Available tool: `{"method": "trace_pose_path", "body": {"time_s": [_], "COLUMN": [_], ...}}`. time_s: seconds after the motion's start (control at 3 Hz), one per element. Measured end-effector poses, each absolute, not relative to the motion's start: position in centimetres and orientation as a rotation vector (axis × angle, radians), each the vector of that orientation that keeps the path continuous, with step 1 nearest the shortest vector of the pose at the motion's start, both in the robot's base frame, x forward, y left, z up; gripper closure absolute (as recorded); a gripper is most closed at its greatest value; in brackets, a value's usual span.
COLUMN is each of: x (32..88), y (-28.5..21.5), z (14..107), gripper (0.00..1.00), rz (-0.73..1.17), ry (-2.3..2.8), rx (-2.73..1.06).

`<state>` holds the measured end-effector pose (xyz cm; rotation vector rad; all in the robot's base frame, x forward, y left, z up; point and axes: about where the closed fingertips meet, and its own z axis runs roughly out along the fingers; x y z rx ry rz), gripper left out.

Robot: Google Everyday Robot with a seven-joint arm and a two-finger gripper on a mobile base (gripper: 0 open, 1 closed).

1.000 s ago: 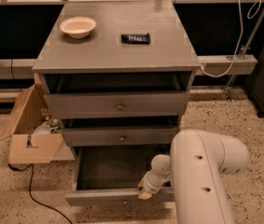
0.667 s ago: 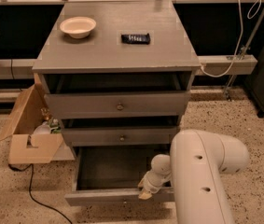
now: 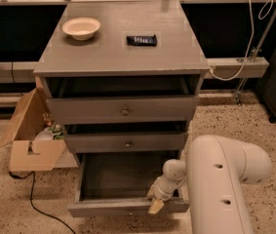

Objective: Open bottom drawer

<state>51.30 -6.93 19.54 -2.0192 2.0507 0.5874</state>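
Bottom drawer: lower centre, already well out.
Gripper: at its front edge; spread or pinching, cannot tell.
Next: move clear of the drawer.

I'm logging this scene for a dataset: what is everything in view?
cabinet: one, grey, centre
bottom drawer: one, grey, pulled out furthest
bowl: one, cream, cabinet top, left
black device: one, cabinet top, centre
cardboard box: one, brown, floor left of cabinet
cable: one, black, floor by box
cord: one, white, hanging right
arm: one, white, lower right
gripper: one, at bottom drawer's front edge
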Motion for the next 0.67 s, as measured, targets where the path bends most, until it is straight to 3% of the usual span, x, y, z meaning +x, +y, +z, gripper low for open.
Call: {"method": "trace_pose_path", "body": {"time_s": [0.33, 0.67], "x": [51.1, 51.1], "y": [-8.7, -15.0], "z": [22.3, 27.4], "gripper": [0.0, 0.0], "rz": [0.577, 0.522], "ry": [2.003, 1.991], "rx": [-2.01, -1.882]}}
